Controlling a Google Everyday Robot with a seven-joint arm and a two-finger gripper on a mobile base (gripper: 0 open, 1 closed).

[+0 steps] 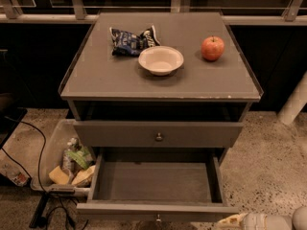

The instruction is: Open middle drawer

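The grey cabinet (120, 80) has three levels. The middle drawer (120, 134) is the flat grey front with a small round metal knob (159, 137) at its centre; it stands slightly out from the frame. Above it, under the tabletop, is a dark recess (158, 111). The bottom drawer (153, 181) is pulled far out and is empty; its low front (120, 212) is near the bottom edge. My gripper (231, 221) is pale and only partly in view at the bottom right, below and right of the bottom drawer's front, touching nothing.
On the cabinet top lie a dark snack bag (130, 40), a white bowl (160, 59) and a red apple (212, 48). A clear bin (53, 147) with bottles and packets stands on the floor at the left, with cables beside it. A white post (296, 99) is at the right.
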